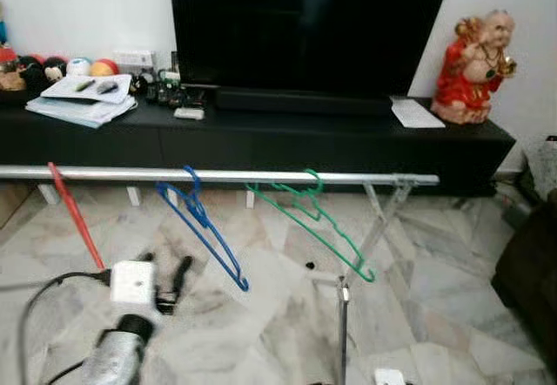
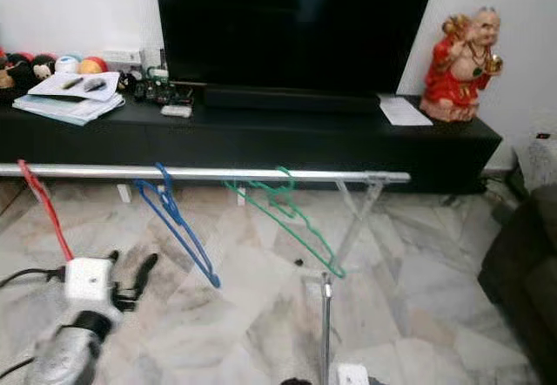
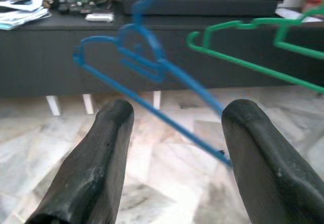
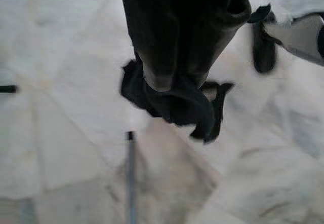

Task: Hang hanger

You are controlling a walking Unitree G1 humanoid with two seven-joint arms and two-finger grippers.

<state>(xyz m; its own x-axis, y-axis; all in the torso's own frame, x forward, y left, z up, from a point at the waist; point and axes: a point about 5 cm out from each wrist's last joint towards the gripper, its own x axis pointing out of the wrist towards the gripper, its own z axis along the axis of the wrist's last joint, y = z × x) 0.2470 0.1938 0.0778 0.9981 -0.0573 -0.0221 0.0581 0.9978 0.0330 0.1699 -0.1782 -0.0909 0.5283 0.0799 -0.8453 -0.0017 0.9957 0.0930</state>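
Note:
A silver rail (image 1: 261, 177) runs across in front of a black TV console. Three plastic hangers hang on it: a red hanger (image 1: 76, 218) at the left, a blue hanger (image 1: 207, 231) in the middle and a green hanger (image 1: 324, 221) to the right. My left gripper (image 1: 165, 263) is low at the left, below the rail, between the red and blue hangers. It is open with nothing between its fingers (image 3: 104, 153), and the blue hanger (image 3: 152, 64) lies just beyond them. My right gripper (image 4: 172, 79) hangs over the marble floor, fingers together.
The rack's end frame and leg (image 1: 343, 315) stand at centre right. A black console (image 1: 348, 145) carries a large TV (image 1: 305, 28), a red figurine (image 1: 474, 67) and a stack of papers (image 1: 83, 102). A dark sofa (image 1: 531, 272) stands at the right. A cable (image 1: 43, 293) trails by my left arm.

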